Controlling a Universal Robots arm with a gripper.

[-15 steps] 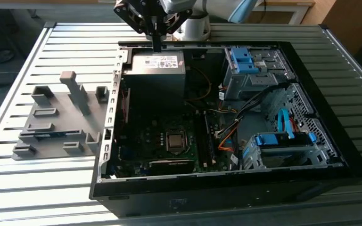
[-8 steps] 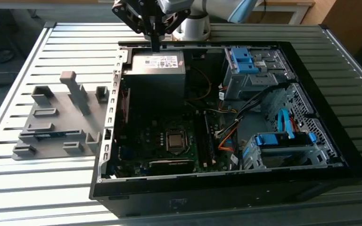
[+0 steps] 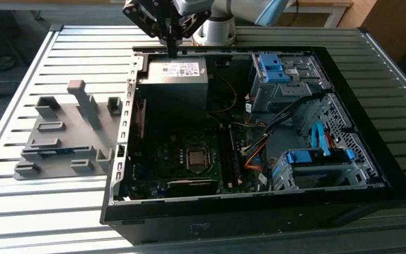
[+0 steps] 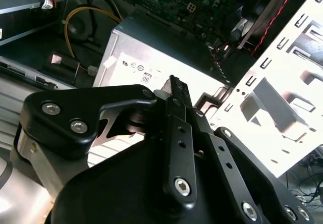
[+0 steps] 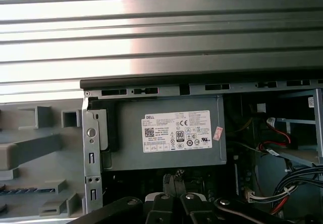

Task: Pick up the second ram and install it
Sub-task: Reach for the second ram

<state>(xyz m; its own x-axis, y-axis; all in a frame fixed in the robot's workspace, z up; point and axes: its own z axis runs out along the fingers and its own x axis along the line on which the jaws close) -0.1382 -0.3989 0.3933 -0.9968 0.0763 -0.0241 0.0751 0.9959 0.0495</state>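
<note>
Pick not begun: gripper (image 3: 168, 46) upper centre, fingers (image 4: 174, 113) closed, empty; second ram (image 3: 53, 152) mid-left in fixture (image 3: 89, 114), next needs reach and opening

Ribbed bare metal for the table (image 3: 40, 211), shiny under glare; matt grey plastic for the fixture (image 3: 69, 143); dull sheet metal with paper label (image 5: 176, 130) for the power supply (image 5: 126, 151); matt black gripper (image 4: 175, 85), bright screws (image 4: 182, 185)

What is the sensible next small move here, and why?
Probably swing the claw toward the grey plastic fixture on the exterior view's left. It hangs shut and empty over the silver power supply box, while the thin blue-green memory stick sits in that fixture, outside the black computer case.
</note>
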